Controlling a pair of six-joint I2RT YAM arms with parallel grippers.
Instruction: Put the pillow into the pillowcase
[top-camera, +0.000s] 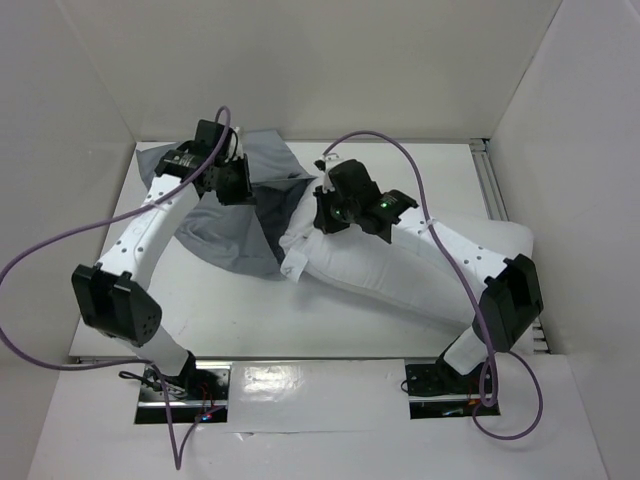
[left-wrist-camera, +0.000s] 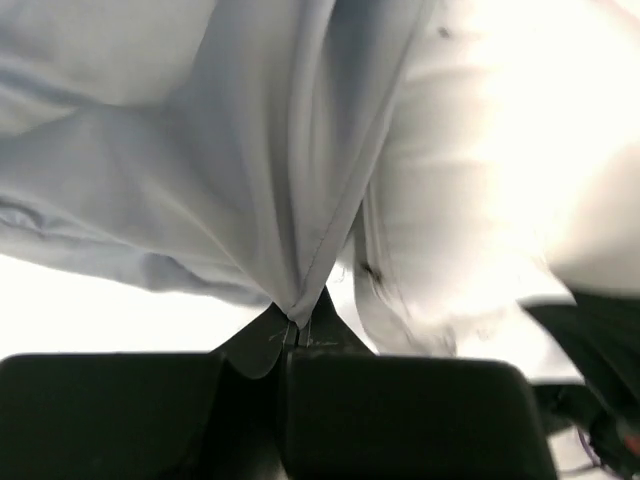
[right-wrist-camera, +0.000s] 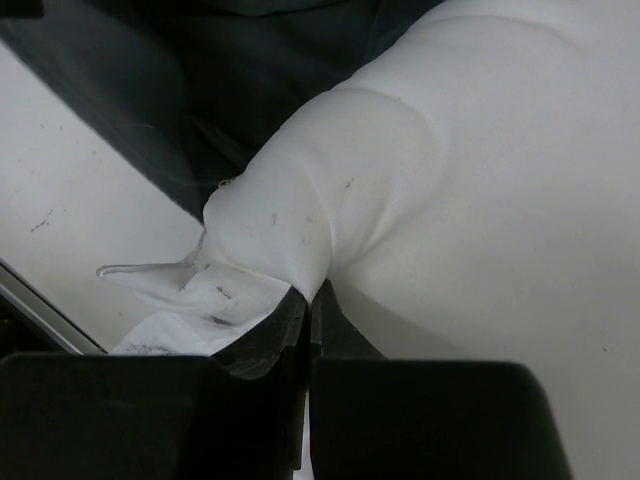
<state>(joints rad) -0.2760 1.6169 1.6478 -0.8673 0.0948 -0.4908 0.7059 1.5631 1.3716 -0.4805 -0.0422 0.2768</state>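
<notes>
The white pillow (top-camera: 400, 265) lies across the table from the middle to the right wall, its left end against the grey pillowcase (top-camera: 225, 225). My left gripper (top-camera: 243, 180) is shut on a fold of the pillowcase (left-wrist-camera: 250, 160), lifting its edge; the pillow (left-wrist-camera: 470, 170) shows to its right. My right gripper (top-camera: 322, 215) is shut on the pillow's left end, pinching a fold of its fabric (right-wrist-camera: 320, 220) next to the seam tag (right-wrist-camera: 190, 300). The dark pillowcase (right-wrist-camera: 240, 80) lies just beyond that end.
White walls close in the table on the left, back and right. A metal rail (top-camera: 490, 185) runs along the right edge. Purple cables (top-camera: 60, 250) loop from both arms. The arm bases (top-camera: 185, 385) stand at the near edge.
</notes>
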